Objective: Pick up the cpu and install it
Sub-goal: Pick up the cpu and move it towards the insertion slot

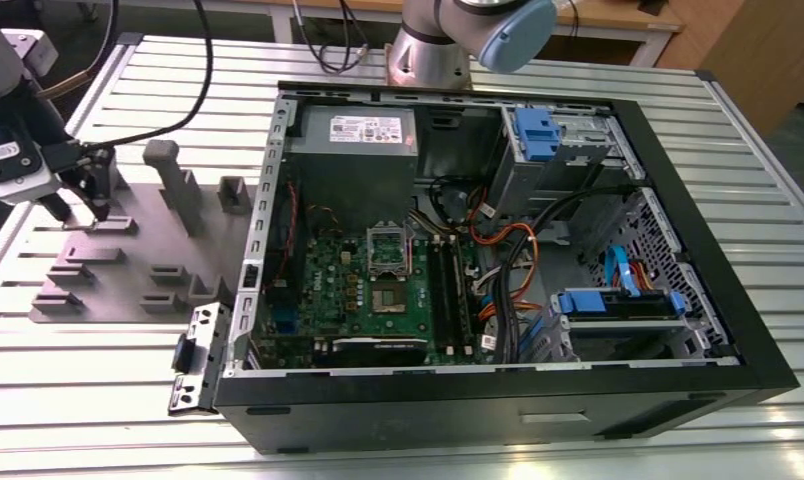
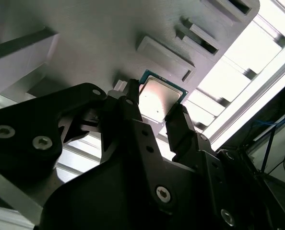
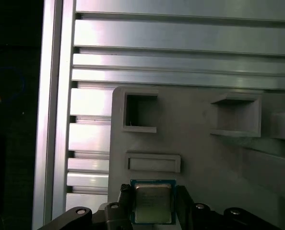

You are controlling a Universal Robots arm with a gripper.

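Cpu (image 3: pixel 153 203) lies between the jaws of the gripper (image 2: pixel 156 106), on the grey tray (image 3: pixel 205 163); it is clamped. Uneven pinch on thin edges could tilt or drop it.

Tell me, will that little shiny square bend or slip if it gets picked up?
Probably stiff: the cpu has a flat metal top. It may be slippery, since that top gleams. Thin and small, so likely light.
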